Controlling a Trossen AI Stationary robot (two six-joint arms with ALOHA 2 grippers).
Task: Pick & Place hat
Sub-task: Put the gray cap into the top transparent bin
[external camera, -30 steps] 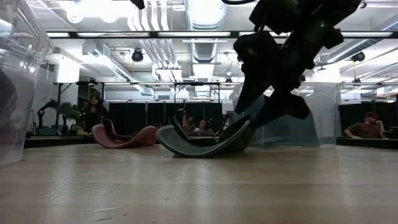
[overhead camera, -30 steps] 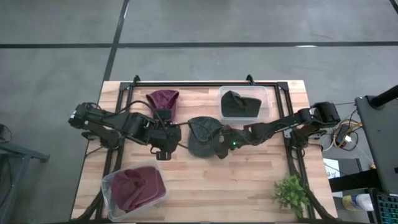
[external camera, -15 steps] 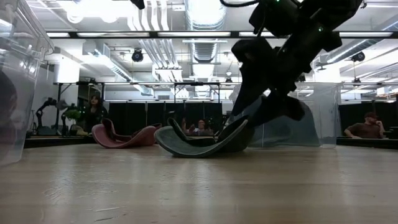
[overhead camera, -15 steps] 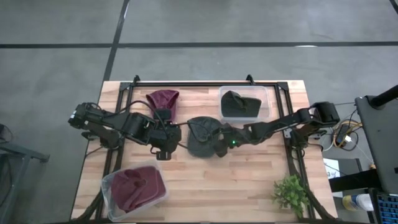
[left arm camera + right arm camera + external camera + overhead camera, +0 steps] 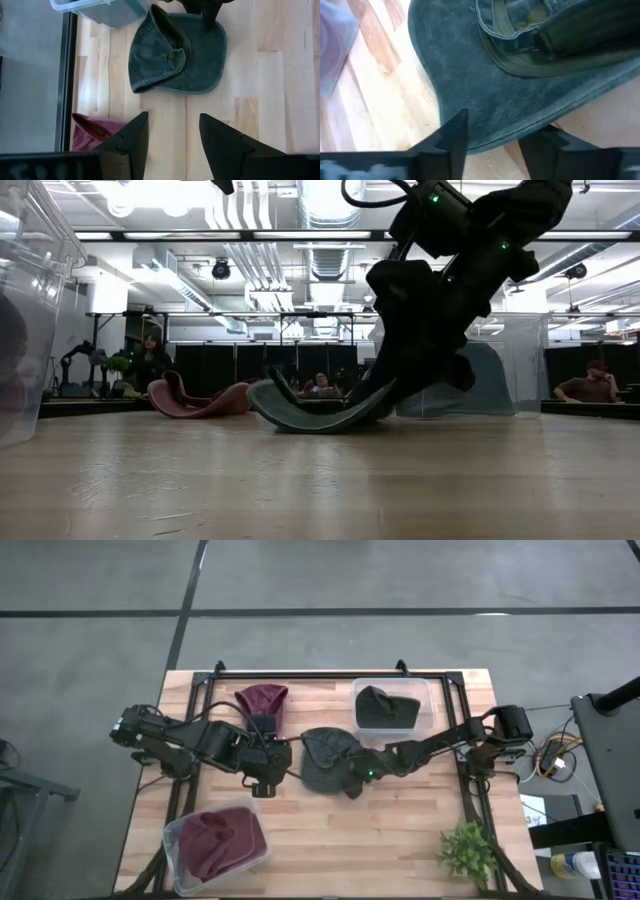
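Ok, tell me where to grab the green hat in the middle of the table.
Grip the green hat by its brim edge nearest the right gripper, coming from that side. It lies crown-down, so the brim curls up off the table there, letting one finger slide beneath.

Matt, faded green cloth hat (image 5: 177,55) with stitched brim, pale smooth wooden table (image 5: 400,830), clear glossy plastic bins (image 5: 425,700), maroon cloth hat (image 5: 262,700), matt dark gripper fingers (image 5: 220,142)

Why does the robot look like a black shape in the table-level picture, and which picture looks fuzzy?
Low view: bright ceiling lights behind the right gripper leave it in silhouette over the green hat. Right wrist view: its fingers at the hat's brim are soft, out of focus. High view: even light, no hard shadows on the table.
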